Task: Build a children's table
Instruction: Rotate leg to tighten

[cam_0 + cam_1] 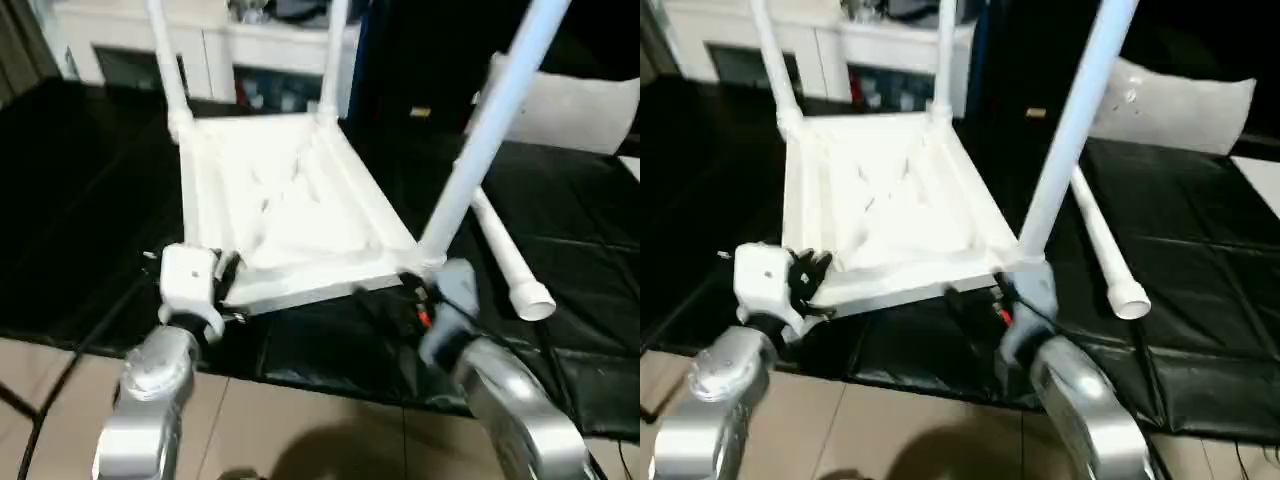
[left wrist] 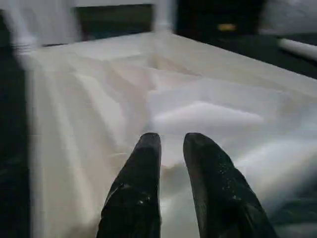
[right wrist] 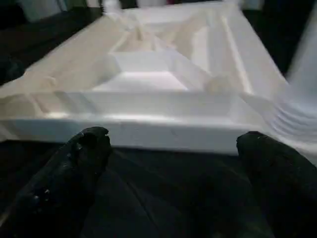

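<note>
The children's table (image 1: 290, 210) lies upside down on a black mat (image 1: 560, 330), ribbed underside facing up, X-ribs and raised rim visible. Three legs stand in its round corner sockets: far-left leg (image 1: 168, 70), far-right leg (image 1: 333, 60), and near-right leg (image 1: 490, 120), which leans toward the right as it rises out of frame. The near-left corner socket, by the left hand, has no leg in it. The fourth leg (image 1: 510, 265) lies loose on the mat just right of the tabletop, wide open end pointing toward the robot, apart from the top.

Left hand (image 2: 171, 144) sits at the near-left corner of the tabletop, over the rim; its two black fingers (image 2: 138, 178) stand narrow with a slim gap, nothing between them. Right hand (image 3: 173, 144) hovers at the near edge of the tabletop close to the near-right socket, fingers (image 3: 84, 153) spread wide, edge of the top in front of them, not gripping anything. Silver forearms come up from the bottom of the head views.

The mat covers a raised work table; beige floor tiles (image 1: 300, 420) show beyond its near edge. Behind the table a white cabinet (image 1: 130, 45) with dark glass fronts, contents too blurred to tell. A white sheet-like object (image 1: 570, 105) lies at far right.
</note>
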Robot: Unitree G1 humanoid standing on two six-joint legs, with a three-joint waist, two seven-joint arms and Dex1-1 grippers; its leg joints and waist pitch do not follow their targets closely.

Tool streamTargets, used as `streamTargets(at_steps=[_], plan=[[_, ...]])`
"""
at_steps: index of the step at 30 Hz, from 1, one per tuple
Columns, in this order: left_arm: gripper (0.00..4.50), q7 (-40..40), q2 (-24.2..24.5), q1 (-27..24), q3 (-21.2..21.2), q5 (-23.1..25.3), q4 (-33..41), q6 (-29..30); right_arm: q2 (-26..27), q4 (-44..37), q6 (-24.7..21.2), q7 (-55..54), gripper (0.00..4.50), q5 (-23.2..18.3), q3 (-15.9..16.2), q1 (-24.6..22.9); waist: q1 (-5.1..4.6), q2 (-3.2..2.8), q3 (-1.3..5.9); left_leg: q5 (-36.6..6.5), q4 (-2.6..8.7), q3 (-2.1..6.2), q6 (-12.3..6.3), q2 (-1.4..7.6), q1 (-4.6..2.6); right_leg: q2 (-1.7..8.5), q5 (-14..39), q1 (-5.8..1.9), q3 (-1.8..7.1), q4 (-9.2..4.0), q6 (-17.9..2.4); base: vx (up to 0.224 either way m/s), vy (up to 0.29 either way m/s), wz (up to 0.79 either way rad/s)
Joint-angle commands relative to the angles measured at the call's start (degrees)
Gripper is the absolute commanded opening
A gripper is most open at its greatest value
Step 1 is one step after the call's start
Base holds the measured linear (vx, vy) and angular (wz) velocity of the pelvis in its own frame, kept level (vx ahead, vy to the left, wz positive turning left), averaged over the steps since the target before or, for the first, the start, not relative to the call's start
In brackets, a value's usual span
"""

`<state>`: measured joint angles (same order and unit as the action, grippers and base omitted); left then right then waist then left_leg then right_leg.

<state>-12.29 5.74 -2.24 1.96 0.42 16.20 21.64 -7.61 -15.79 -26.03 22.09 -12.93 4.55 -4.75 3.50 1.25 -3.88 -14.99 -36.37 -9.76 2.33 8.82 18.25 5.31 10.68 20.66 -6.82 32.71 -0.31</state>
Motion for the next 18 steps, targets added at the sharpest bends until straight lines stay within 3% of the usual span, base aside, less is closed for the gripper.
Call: streamTargets(at_steps=[1,2,4,6,7,8,9,10,11,12,14,16,17,18], plan=[[1.02,-1.67,0.44,0.29,2.35,1.01,0.11,-1.46,-0.1,-1.79,-0.05,-0.23,4.5,-0.68,-1.69,-0.08,-0.66,-0.12,2.16,-23.75,7.04,3.43,2.58,4.47,0.39,5.21,34.72,-0.91,3.51,-6.09,0.3,0.0,0.0,0.0],[1.02,-4.27,0.73,0.96,3.79,-0.45,0.42,-1.67,-0.19,-2.45,1.14,0.93,4.5,-1.48,-1.82,-0.31,-0.88,0.49,2.11,-21.82,6.97,3.26,1.88,4.52,0.53,5.42,35.0,-0.7,3.73,-6.27,0.12,0.0,0.0,0.0],[1.19,-7.36,0.89,1.77,4.75,-2.66,0.47,-2.22,-0.63,-2.9,2.31,2.06,4.5,-1.87,-1.72,-0.45,-1.24,0.38,2.0,-21.45,6.81,3.23,1.42,4.5,0.66,5.5,36.74,-0.56,3.52,-6.42,-0.06,0.0,0.0,0.0],[1.19,-10.95,1.07,3.56,5.14,-5.39,-0.45,-2.48,-1.49,-2.37,3.69,2.62,4.5,-1.39,-1.6,-0.04,-1.65,-0.25,2.02,-21.35,6.71,3.34,1.54,4.54,0.88,5.45,36.58,-0.51,3.45,-6.43,-0.43,0.0,0.0,0.0],[1.39,-13.2,1.28,5.07,5.25,-6.99,-1.65,-1.4,-2.36,-1.15,4.21,2.12,4.5,-0.12,-1.66,0.55,-1.61,-1.09,2.19,-20.96,6.75,3.28,1.81,4.59,0.67,5.27,34.05,-0.3,3.63,-6.16,-1.37,0.0,0.0,0.0],[1.39,-13.2,1.28,5.07,5.25,-6.99,-1.65,-1.4,-2.36,-1.15,4.21,2.12,4.5,-0.12,-1.66,0.55,-1.86,-0.57,2.19,-20.82,6.73,3.09,1.84,4.55,0.75,5.0,33.03,-0.2,3.62,-6.22,-1.65,0.0,0.0,0.0],[1.58,-17.5,2.96,8.83,7.24,-7.53,-4.89,0.42,-3.74,0.15,4.73,1.82,4.5,0.44,-2.82,1.59,-1.97,-0.81,2.06,-21.38,6.86,3.09,1.88,4.52,0.79,4.72,31.75,-0.26,3.59,-6.11,-2.05,0.0,0.0,0.0],[1.58,-20.42,3.99,11.23,8.77,-7.72,-6.95,1.84,-4.5,0.55,4.6,2.14,4.5,0.01,-3.81,2.11,-1.91,-0.58,2.49,-20.05,6.78,3.04,1.57,4.34,0.75,4.72,30.26,-0.41,3.83,-5.5,-2.35,0.0,0.0,0.0],[1.7,-20.42,3.99,11.23,8.77,-7.72,-6.95,1.84,-4.5,0.55,4.6,2.14,4.5,0.01,-3.81,2.11,-1.71,-0.71,2.58,-18.93,6.83,2.94,1.44,4.38,0.63,4.76,28.91,-0.32,4.02,-5.39,-2.89,0.0,0.0,0.0],[1.78,-21.39,4.4,12.07,9.38,-7.7,-7.71,2.22,-4.71,0.56,4.47,2.35,4.5,-0.32,-4.22,2.26,-1.7,-0.67,2.72,-16.13,6.78,2.78,1.19,4.54,1.01,4.82,24.61,-0.55,4.33,-4.76,-4.59,0.0,0.0,0.0],[1.86,-23.63,5.72,15.27,12.06,-5.14,-11.53,2.33,-6.53,1.18,4.33,3.15,4.5,0.27,-4.87,2.48,-1.65,-0.71,2.88,-13.0,6.78,2.6,0.7,4.67,1.61,4.8,20.95,-0.97,4.52,-4.09,-6.24,0.0,0.0,0.0],[2.05,-25.3,6.03,17.33,13.23,-4.58,-13.82,2.93,-7.53,1.46,4.04,3.82,4.5,0.23,-5.39,2.73,-1.5,-0.72,3.22,-13.15,6.52,2.27,0.63,4.64,1.04,4.73,19.24,-0.67,4.76,-3.72,-7.49,0.03,-0.007,0.02],[2.13,-26.8,6.48,19.89,14.63,-3.43,-16.92,2.43,-8.65,1.84,3.66,4.69,4.5,0.04,-5.92,3.06,-1.55,-0.47,3.53,-9.92,6.49,2.25,-0.11,4.57,1.68,4.61,16.02,-1.18,4.83,-3.22,-8.34,0.06,-0.014,0.03],[2.17,-27.52,6.6,22.13,15.46,-2.51,-19.85,2.05,-9.59,2.18,3.29,5.55,4.5,-0.21,-6.23,3.37,-1.32,-1.26,3.97,-6.59,5.93,1.87,-0.74,4.32,0.97,4.33,11.28,-0.73,4.89,-2.93,-9.37,0.074,-0.017,0.04]])
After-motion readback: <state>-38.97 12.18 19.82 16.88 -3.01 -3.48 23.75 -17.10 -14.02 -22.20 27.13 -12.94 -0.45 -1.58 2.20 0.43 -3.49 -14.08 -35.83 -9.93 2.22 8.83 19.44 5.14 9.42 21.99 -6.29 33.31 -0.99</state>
